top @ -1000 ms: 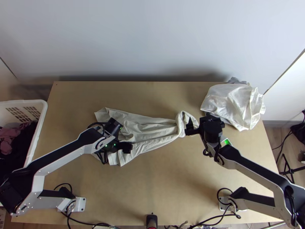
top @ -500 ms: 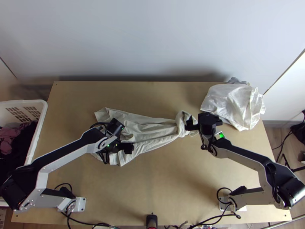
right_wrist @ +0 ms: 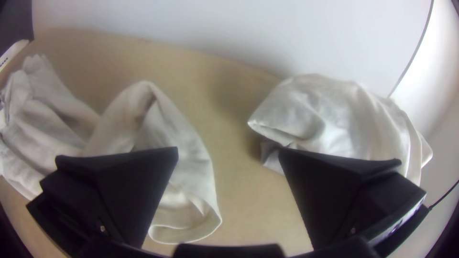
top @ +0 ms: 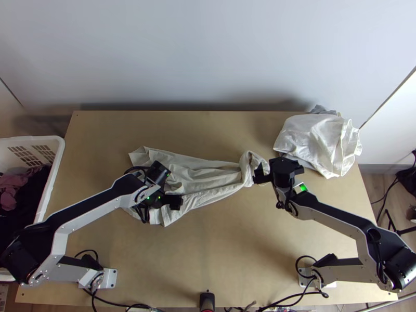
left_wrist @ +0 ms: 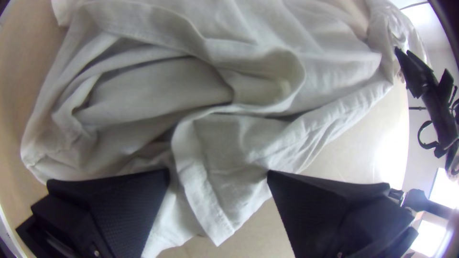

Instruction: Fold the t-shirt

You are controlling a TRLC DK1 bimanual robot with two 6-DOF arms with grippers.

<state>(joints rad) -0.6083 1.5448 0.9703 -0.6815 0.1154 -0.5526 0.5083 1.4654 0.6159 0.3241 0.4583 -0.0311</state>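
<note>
the t-shirt (top: 208,177) lies rumpled across the middle of the counter (top: 229,255), stretching from nearer the left edge to right of centre. its left part is wider and creased, with loose folds; toward the right it narrows, and that end is turned over in a loop.

the left claw (top: 157,200) is over the left part of the shirt, wide open, its fingers well apart. in the left wrist view, a hemmed corner of the cloth shows between them, ungripped. whether the fingers touch the fabric, i can't tell.

the right claw (top: 279,169) is open too, just by the looped end. one finger is over that end, the other toward the far right corner, with nothing pinched between.

at that corner sits a heap of white cloth (top: 314,138), a bit of grey fabric (top: 321,109) showing behind it. beside the left edge stands a white basket (top: 58,151) holding dark and pink clothes (top: 11,188).
</note>
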